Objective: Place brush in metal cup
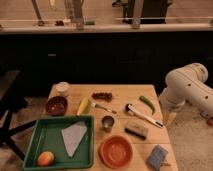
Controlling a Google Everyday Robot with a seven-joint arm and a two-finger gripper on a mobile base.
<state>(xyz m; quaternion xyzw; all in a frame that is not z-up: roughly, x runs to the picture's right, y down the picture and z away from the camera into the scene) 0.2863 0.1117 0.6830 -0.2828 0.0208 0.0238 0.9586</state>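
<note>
The claw (170,118) hangs at the lower end of the white arm (187,82), just off the right edge of the bench (127,91), released and with nothing in it. Nearest to it on the wood lies the brush (143,115), flat and slanted, its dark round head toward the middle of the bench and its handle running down toward the right edge; the claw is near the handle end but apart from it. Just behind the brush sits a curved green vegetable (147,103), and just in front of it a dark rectangular block (136,129). The metal cup (107,122) stands upright near the bench's centre, to the left of the brush and apart from it, just beside the right wall of a green tray (55,119). Behind the cup lie a short silver fork (102,107) and a yellow item (83,106), with a dark reddish object (102,95) farther back. In front of the cup is an orange bowl (116,150), and a blue sponge (157,157) rests at the front right corner. The tray holds a pale cloth (74,137) and an orange fruit (45,158). Beyond the tray are a dark red bowl (56,105) and a white round cup (62,88).
</note>
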